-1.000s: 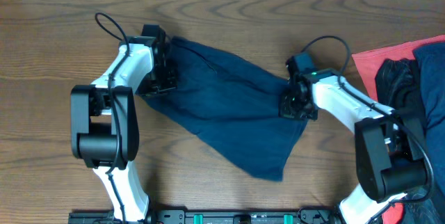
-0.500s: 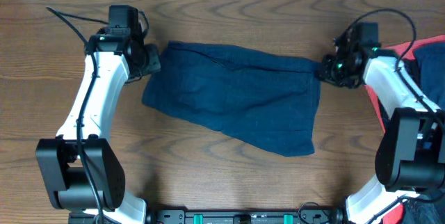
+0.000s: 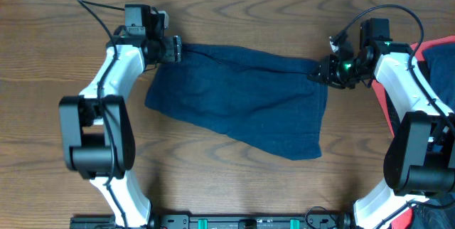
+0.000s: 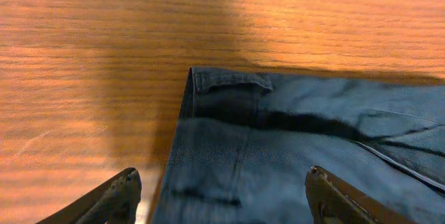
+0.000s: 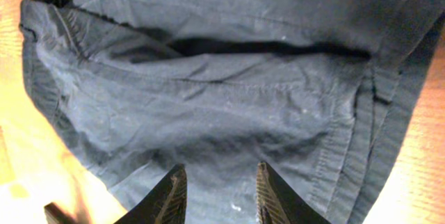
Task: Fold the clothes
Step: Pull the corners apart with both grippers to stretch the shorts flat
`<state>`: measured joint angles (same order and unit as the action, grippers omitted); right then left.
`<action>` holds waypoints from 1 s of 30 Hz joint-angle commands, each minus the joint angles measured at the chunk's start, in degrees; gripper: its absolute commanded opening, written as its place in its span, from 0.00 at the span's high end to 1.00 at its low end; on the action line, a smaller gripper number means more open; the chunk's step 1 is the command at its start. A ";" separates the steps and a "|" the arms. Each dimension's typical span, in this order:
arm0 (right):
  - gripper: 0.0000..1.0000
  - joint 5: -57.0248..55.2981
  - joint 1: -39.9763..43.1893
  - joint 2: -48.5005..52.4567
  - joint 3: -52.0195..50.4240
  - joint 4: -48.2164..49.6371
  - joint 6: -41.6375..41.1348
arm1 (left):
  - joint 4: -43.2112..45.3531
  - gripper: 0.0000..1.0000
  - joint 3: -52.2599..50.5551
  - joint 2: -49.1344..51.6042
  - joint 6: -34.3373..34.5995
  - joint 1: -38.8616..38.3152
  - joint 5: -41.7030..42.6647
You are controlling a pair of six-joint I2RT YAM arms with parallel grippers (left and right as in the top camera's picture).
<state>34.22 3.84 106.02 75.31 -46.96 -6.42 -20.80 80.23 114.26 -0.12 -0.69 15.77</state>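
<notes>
Shorts: Position Relative to Both Jaws

The shorts [image 3: 242,108] lay spread flat on the desk [image 3: 213,193], about midway between the two arms. Their long axis ran left to right, and the far edge was drawn out nearly straight from one set of jaws to the other. The near edge sloped, so the cloth reached closer to the robot on the right side.

The left jaws stood at the far left corner. In the left wrist view the fingertips [image 4: 122,195] were spread wide and held nothing. The hemmed corner lay just ahead of them, and the cloth ran back between the tips.

The right jaws stood at the far right corner. In the right wrist view they were parted by a narrow gap, with fabric filling the view below them. No fold appeared to be pinched between them.

Each arm was at its own corner, and neither was clearly nearer. A fold would likely call for each corner to be gripped again and carried across the short axis toward the near edge.
</notes>
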 commanded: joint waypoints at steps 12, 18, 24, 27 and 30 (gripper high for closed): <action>0.71 2.21 0.28 -0.59 0.68 -0.39 1.33 | 0.85 0.70 -0.20 4.72 -1.79 0.02 0.52; 0.72 0.07 0.33 -0.59 0.68 -0.11 1.33 | -3.15 0.94 0.17 0.74 -1.79 0.02 0.50; 0.75 -0.39 0.92 -0.59 0.68 1.97 1.29 | -6.82 0.94 0.17 -8.70 -1.79 0.02 0.04; 0.76 -4.04 1.62 -0.61 0.68 3.06 -0.72 | -9.68 0.94 0.17 -12.90 -1.79 0.02 0.07; 0.74 -9.25 2.47 -0.59 0.66 4.33 -3.19 | -13.53 0.94 0.17 -16.31 -1.79 0.02 0.07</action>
<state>30.37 4.93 106.02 75.31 -43.24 -7.18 -32.71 80.23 100.16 -1.56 -0.73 16.25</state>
